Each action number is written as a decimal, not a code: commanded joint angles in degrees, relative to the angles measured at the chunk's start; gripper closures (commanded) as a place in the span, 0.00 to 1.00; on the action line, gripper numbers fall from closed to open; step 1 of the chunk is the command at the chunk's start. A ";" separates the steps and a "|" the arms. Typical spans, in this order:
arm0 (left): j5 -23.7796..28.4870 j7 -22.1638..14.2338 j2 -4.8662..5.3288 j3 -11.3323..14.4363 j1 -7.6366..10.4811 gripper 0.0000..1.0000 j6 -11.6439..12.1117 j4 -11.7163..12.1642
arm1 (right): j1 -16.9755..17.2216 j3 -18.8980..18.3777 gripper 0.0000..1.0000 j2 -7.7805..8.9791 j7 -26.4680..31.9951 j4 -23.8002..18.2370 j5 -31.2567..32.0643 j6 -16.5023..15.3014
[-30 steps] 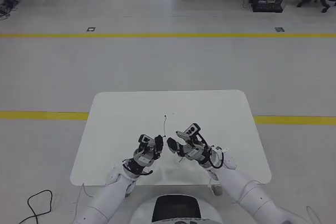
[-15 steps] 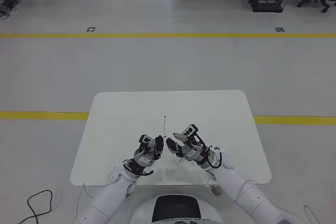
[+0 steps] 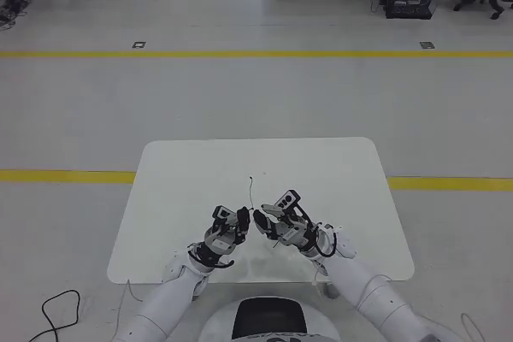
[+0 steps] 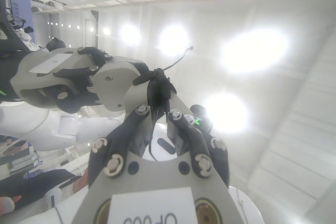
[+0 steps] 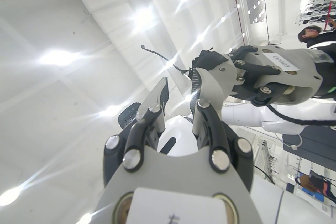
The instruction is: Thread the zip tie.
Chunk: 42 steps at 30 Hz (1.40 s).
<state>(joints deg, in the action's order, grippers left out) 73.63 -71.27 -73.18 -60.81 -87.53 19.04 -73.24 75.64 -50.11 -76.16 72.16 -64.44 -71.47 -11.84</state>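
Currently, two grey-and-black end effectors are hovering above one white, round-cornered worktop, their tips nearly meeting over its near middle. From above, the left end effector and the right end effector are facing each other. One thin black plastic zip tie is sticking out from between them, its small head pointing toward the far side of the worktop. The top view is also taking in two yellow floor stripes, one lying well beyond the worktop and one running behind it.

The left wrist view is giving the grip at close range. The left end effector's two fingers are pressing together on the zip tie, their tips wrapped in black fabric. The strap is curving out past the tips to its head, while its thin tail is hanging back between the fingers toward the wrist. Whether the right end effector is touching those tips or only sitting just beside them is not something I can tell.

The right wrist view is adding the other side. The right end effector's two fingers are standing apart with a clear gap, gripping nothing. One ribbed pad is sitting just beside the left end effector's fabric-wrapped tip.
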 commanded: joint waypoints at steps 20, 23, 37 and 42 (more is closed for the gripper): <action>-0.37 -0.44 -0.13 -0.22 -0.36 1.00 -0.31 -0.20 | 0.09 -1.06 0.91 -1.22 0.83 0.99 1.19 0.78; -0.46 -0.45 -0.14 -0.22 -0.40 1.00 -0.41 -0.14 | 0.08 -1.17 0.91 -1.36 0.89 1.18 1.42 0.88; -0.75 -0.41 -0.18 -0.33 -0.55 1.00 -0.64 -0.23 | -0.02 -1.70 1.00 -2.02 1.12 1.90 2.58 1.42; -0.29 -0.28 -0.21 -0.66 -0.66 1.00 -0.19 -0.38 | 0.06 -1.94 1.00 -2.18 1.30 2.03 3.03 1.57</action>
<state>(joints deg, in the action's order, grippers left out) 73.11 -71.62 -73.38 -61.36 -88.17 18.69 -73.60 75.68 -52.00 -78.32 73.42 -62.45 -68.54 -10.31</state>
